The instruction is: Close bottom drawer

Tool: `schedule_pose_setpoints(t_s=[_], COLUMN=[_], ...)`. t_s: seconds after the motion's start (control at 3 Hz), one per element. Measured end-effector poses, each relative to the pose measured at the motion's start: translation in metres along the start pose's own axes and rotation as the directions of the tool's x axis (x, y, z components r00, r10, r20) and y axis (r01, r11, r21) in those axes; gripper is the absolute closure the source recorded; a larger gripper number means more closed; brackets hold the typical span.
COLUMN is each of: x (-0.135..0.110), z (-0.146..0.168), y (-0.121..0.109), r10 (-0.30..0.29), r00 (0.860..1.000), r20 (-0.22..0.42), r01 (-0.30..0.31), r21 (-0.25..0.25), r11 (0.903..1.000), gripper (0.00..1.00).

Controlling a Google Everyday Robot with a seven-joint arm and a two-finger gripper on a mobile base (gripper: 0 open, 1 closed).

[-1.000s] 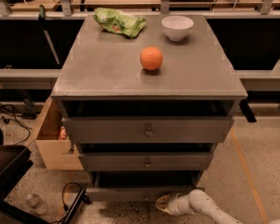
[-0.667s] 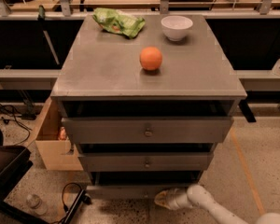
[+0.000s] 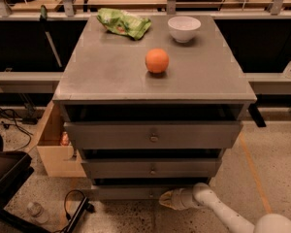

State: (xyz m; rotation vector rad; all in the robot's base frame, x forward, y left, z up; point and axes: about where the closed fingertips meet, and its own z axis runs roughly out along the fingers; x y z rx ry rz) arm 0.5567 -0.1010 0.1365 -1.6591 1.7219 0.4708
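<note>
Camera view is looking down on a grey cabinet point(image 3: 155, 81) standing on a speckled floor, its flat top carrying three things. Its three drawers are sitting stacked under the top: the top drawer point(image 3: 111, 136) is showing the tallest front, the middle drawer point(image 3: 116, 169) is lying below it, and the bottom drawer point(image 3: 121, 193) is sitting lowest, right at floor level, with a dark gap showing above its low front panel, so it is standing a little way out from the cabinet. A white arm point(image 3: 223, 212) is reaching in from the lower right corner along the floor. A cardboard box point(image 3: 51, 149) is resting on the floor just beside the cabinet's left side. A crumpled green bag point(image 3: 123, 23) is lying at the back left of the top, and a white bowl point(image 3: 184, 28) is standing at the back right, well apart from it. The gripper point(image 3: 170, 199) is pointing left at the right part of the bottom drawer's front, just beside it; it is closed, and whether it is touching the panel, I cannot tell. An orange point(image 3: 157, 60) is sitting near the middle of the top. A small round knob point(image 3: 151, 194) is showing at the centre of the bottom drawer's front, just left of the gripper.
</note>
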Motion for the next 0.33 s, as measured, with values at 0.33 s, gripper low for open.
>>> schedule_pose_setpoints(t_s=[0.33], x=[0.0000], z=[0.0001], y=[0.0001], r10=[0.000], r00=[1.000], r20=[0.000], r01=[0.000], r21=[0.000], r11=[1.0000], gripper=[1.00])
